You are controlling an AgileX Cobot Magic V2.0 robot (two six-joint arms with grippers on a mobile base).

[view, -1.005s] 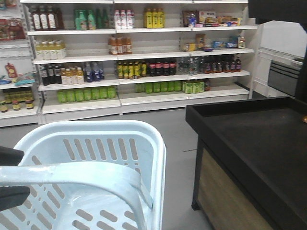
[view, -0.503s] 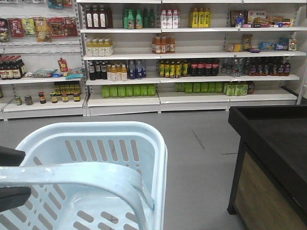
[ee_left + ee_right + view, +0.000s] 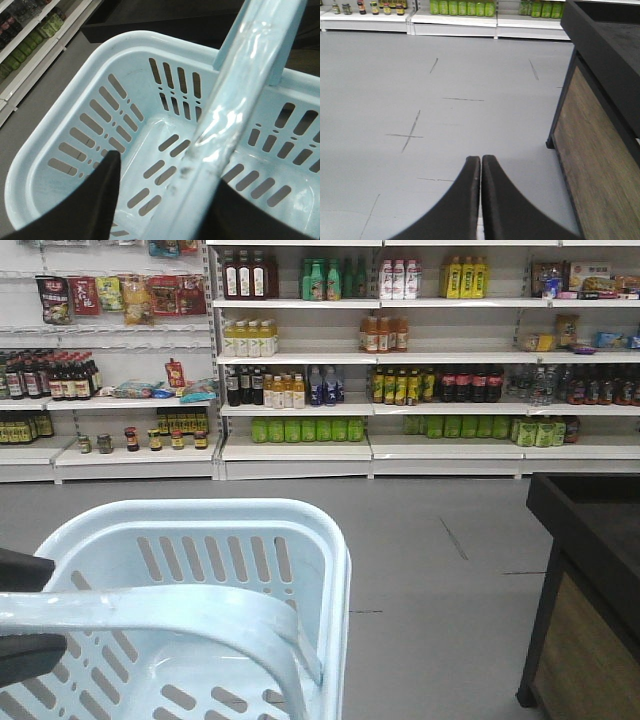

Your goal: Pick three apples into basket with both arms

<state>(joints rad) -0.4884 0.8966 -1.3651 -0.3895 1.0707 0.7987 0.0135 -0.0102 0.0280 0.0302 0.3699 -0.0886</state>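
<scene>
Basket (image 3: 200, 540), pale blue, nearest at the robot's left, its handle band (image 3: 240, 90) clamped in the left gripper (image 3: 170, 172); right gripper (image 3: 481, 159) fingers pressed together above grey floor (image 3: 420, 75); black counter (image 3: 590, 530) rightward; stocked shelves (image 3: 400, 350) farthest

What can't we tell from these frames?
- Apples: in no view. The black counter top is cut off by the right edge in the front and right wrist views.
- Basket floor: in the front view, cut off by the bottom edge; in the left wrist view, partly behind the handle and left hand.
- Left hand grip: contact with the handle lies below the left wrist view's bottom edge.
- Bottle labels on the shelves: too small.
</scene>
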